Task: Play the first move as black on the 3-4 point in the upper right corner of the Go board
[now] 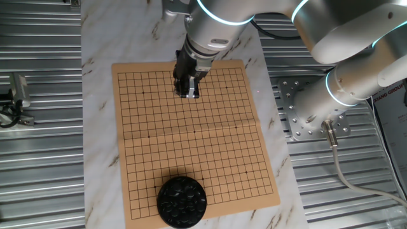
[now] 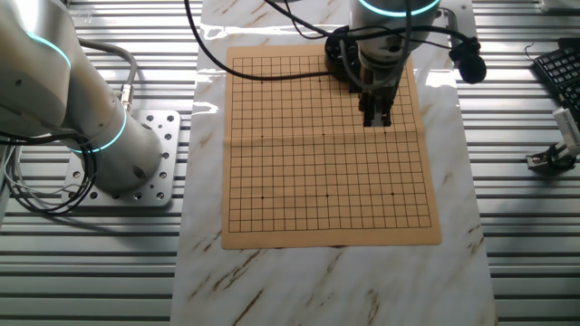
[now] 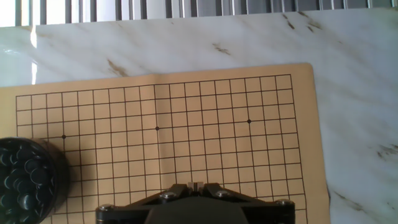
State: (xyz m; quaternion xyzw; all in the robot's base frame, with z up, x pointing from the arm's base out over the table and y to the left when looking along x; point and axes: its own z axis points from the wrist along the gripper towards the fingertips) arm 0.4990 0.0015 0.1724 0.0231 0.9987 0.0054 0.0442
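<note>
A tan wooden Go board (image 2: 326,149) with a black grid lies flat on a white marble-patterned counter (image 2: 299,281), which sits on a ribbed metal surface (image 2: 526,263). The silver robot arm's dark gripper (image 2: 377,119) hangs over the board's far right part, its fingers (image 2: 371,116) pointing down, close together, well above the grid; whether they hold anything cannot be told. Behind the gripper, a round black bowl (image 2: 340,56) is partly hidden. Black cables (image 2: 263,72) cross the board's far edge. The arm's silver base (image 2: 136,163) stands to the left on a bolted plate.
</note>
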